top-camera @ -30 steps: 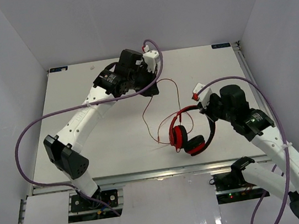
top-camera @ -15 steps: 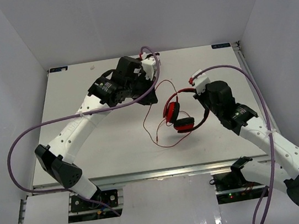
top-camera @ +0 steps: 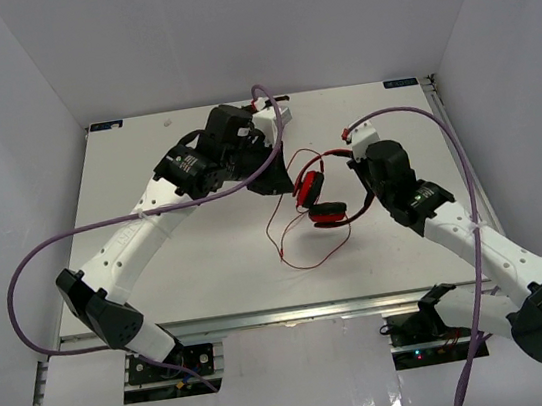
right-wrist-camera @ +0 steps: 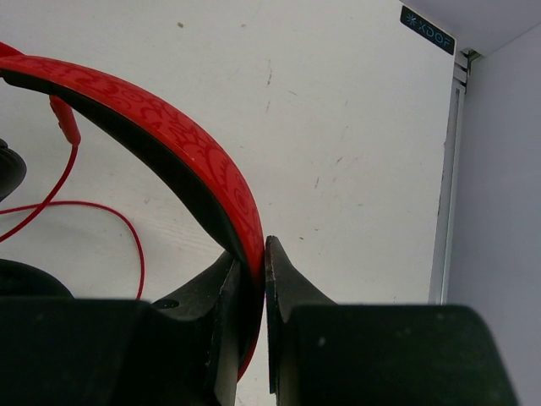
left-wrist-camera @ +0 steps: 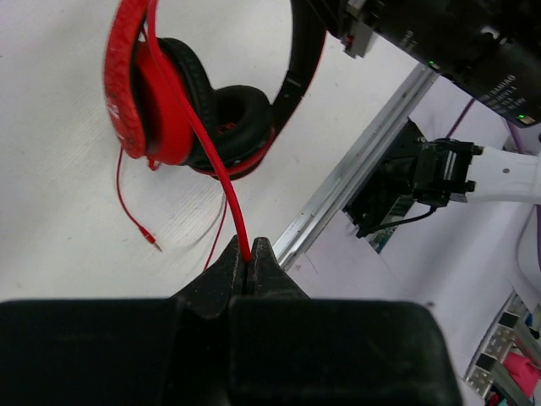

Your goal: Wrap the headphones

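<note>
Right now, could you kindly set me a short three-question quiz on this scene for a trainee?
1. True or false: the left jaws are shut on the red cable.
2. Which part of the headphones do the right jaws clamp? A an ear pad; B the headband; C the cable.
3. Fill in: the cable's plug lies on the ____.
Key: 1 true; 2 B; 3 table.
</note>
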